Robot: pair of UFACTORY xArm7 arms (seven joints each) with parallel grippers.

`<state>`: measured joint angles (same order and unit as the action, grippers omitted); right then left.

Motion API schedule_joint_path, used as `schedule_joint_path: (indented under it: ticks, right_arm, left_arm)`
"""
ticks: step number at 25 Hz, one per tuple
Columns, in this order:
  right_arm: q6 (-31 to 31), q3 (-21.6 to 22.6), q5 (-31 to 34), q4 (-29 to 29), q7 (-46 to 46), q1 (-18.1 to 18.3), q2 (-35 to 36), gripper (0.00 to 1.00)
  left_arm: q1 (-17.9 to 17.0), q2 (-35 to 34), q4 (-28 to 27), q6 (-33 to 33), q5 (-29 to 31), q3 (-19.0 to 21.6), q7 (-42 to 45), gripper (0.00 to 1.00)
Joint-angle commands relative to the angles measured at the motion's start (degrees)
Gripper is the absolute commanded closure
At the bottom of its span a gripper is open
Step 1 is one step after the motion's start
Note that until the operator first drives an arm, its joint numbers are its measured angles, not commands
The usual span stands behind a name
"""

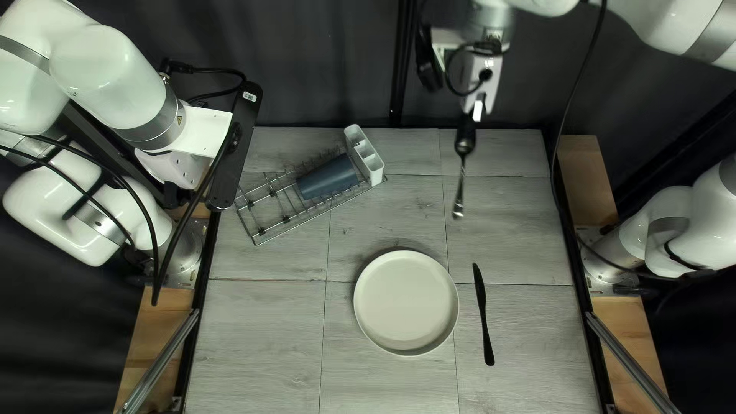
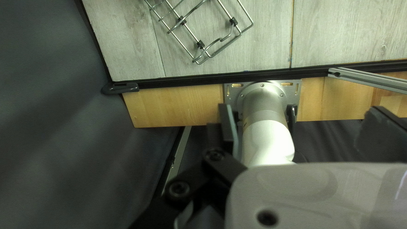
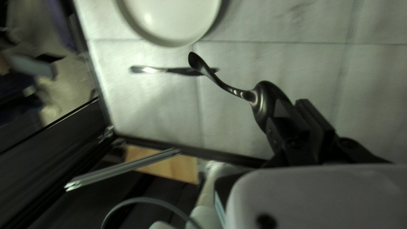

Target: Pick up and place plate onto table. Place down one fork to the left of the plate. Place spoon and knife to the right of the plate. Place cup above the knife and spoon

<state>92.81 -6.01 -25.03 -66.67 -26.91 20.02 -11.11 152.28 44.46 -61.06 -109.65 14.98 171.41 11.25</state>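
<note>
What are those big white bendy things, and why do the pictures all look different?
Those are my two robot arms, left and right. One camera looks down from above the table's near edge. The other two ride on my wrists, so each sees what its arm points at.

On the table lie a pale plate and a dark knife. A wire rack holds a blue cup.

My right tool pinches a spoon by its bowl end, up in the air. My left tool is open, holding nothing.

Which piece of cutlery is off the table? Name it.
The spoon, held up in the right hand; the knife lies beside the plate.
</note>
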Motion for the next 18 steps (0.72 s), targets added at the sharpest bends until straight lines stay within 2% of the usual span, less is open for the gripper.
schedule_joint_path:
  ticks: [1,5,7,8,18]
  right_arm:
    - [-6.74,4.22,-7.05,16.46,2.49,-2.74,-12.6,1.0]
    - [-10.08,7.18,-10.59,24.25,4.47,-4.42,-18.23,1.0]
    - [-13.25,8.68,-13.35,27.4,3.97,-5.67,-18.33,1.0]
    - [-14.83,8.9,-15.31,28.72,1.13,-6.65,-15.49,1.0]
    - [-14.79,8.78,-15.54,28.7,0.54,-6.76,-14.84,1.0]
  left_arm:
    - [0.0,0.0,0.0,0.0,0.0,0.0,0.0,0.0]
    - [0.0,0.0,0.0,0.0,0.0,0.0,0.0,0.0]
    - [0.0,0.0,0.0,0.0,0.0,0.0,0.0,0.0]
    - [0.0,0.0,0.0,0.0,0.0,0.0,0.0,0.0]
    - [0.0,0.0,0.0,0.0,0.0,0.0,0.0,0.0]
